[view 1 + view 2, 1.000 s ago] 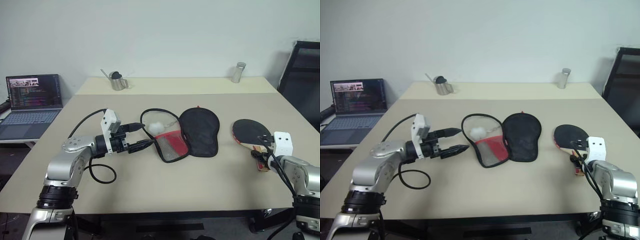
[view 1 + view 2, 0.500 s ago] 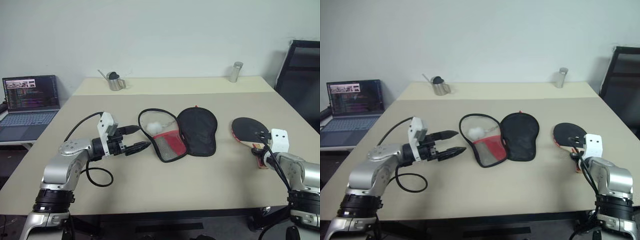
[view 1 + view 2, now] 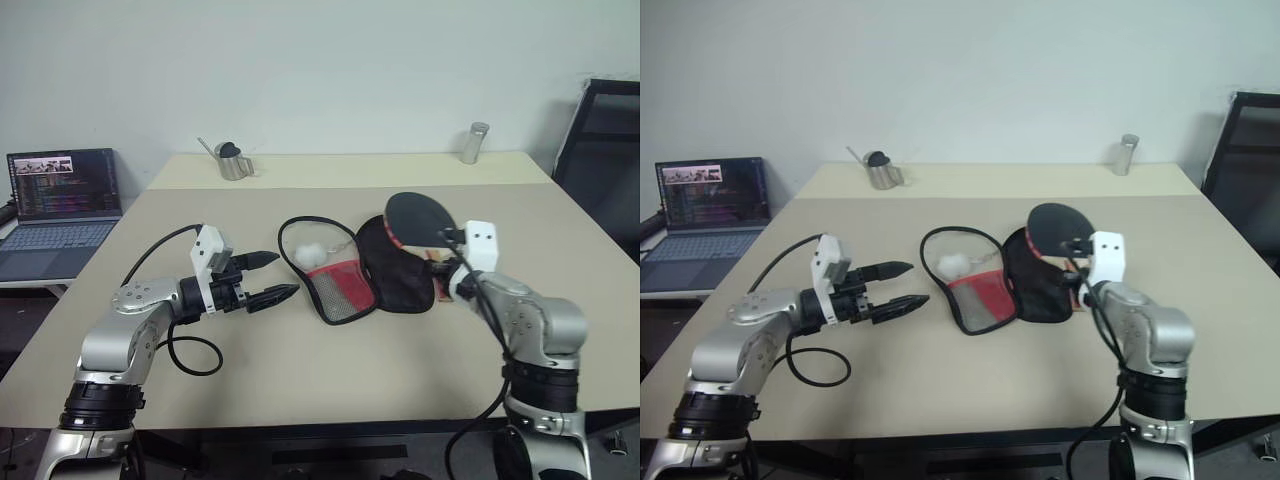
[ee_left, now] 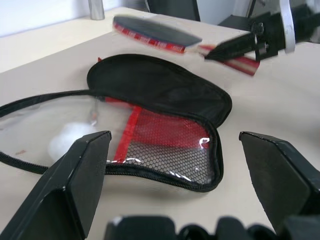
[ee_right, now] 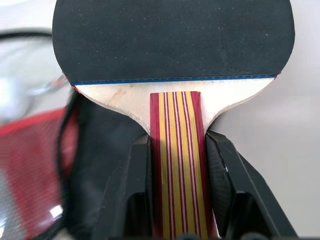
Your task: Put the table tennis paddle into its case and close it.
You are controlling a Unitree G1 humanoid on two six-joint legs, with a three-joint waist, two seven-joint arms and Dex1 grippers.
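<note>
The table tennis paddle (image 3: 418, 216) hangs in the air, its black face up, over the right half of the case. My right gripper (image 5: 175, 145) is shut on its striped red and wood handle (image 5: 175, 125). The case (image 3: 400, 280) lies unzipped and spread flat mid-table: a black half on the right, a clear and red mesh half (image 3: 335, 285) on the left holding a white ball (image 3: 308, 254). My left gripper (image 3: 283, 274) stands open just left of the case's zipper edge, level with the table, nothing between its fingers.
A laptop (image 3: 62, 195) sits on a side table at far left. A metal pitcher (image 3: 234, 161) and a metal cup (image 3: 473, 143) stand along the table's back edge. A black chair (image 3: 605, 150) is at far right. A black cable (image 3: 195, 350) loops under my left arm.
My right gripper has lifted the paddle off the table at the right and carried it left, over the case. The left gripper has stayed in place, open.
</note>
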